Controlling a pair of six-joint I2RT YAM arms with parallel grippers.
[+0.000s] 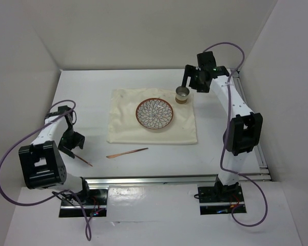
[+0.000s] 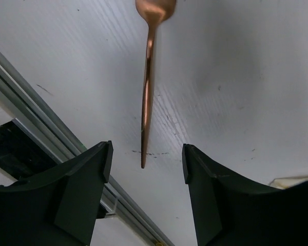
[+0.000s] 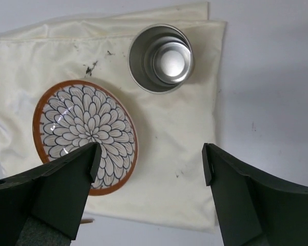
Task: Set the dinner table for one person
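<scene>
A cream placemat (image 1: pixel 124 123) lies mid-table on the white dinner table (image 1: pixel 87 97). On it sit a flower-patterned plate (image 1: pixel 155 114) and a metal cup (image 1: pixel 182 95) at its far right corner. My right gripper (image 1: pixel 189 86) hovers open and empty above the mat; its wrist view shows the cup (image 3: pixel 160 59), the plate (image 3: pixel 85 136) and the mat (image 3: pixel 179 154) below the gripper (image 3: pixel 151 159). My left gripper (image 1: pixel 74 146) is open over a copper utensil (image 1: pixel 84 160); its handle end lies between the jaws (image 2: pixel 146 154), untouched, on the table (image 2: pixel 246 77).
A second copper utensil (image 1: pixel 127 152) lies on the table in front of the mat. A metal rail (image 1: pixel 159 179) runs along the near edge and shows in the left wrist view (image 2: pixel 36 128). White walls enclose the table on three sides.
</scene>
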